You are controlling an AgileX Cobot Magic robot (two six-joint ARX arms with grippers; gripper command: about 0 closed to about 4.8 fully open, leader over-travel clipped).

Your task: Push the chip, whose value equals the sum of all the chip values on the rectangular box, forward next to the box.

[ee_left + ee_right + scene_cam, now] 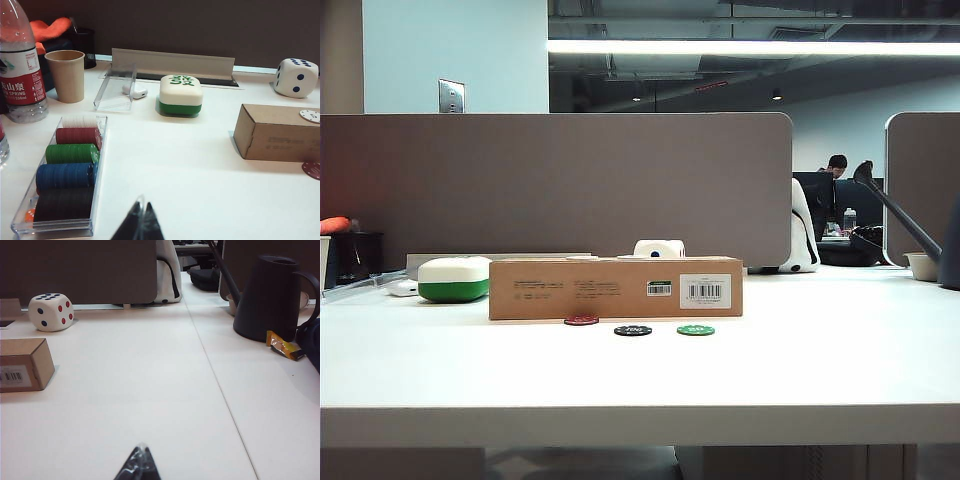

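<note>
Three chips sit along the rectangular box; the chip touches its near side. Left gripper and right gripper hover over bare counter, fingers together.

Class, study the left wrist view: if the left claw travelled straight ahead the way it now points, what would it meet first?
Probably the white-and-green rounded case, across bare table. The left claw points between the chip tray and the rectangular box; depth is uncertain.

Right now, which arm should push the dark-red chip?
Probably left. The dark-red chip by the rectangular box shows in the left wrist view ahead of the left gripper. The right gripper sees no chips.
</note>
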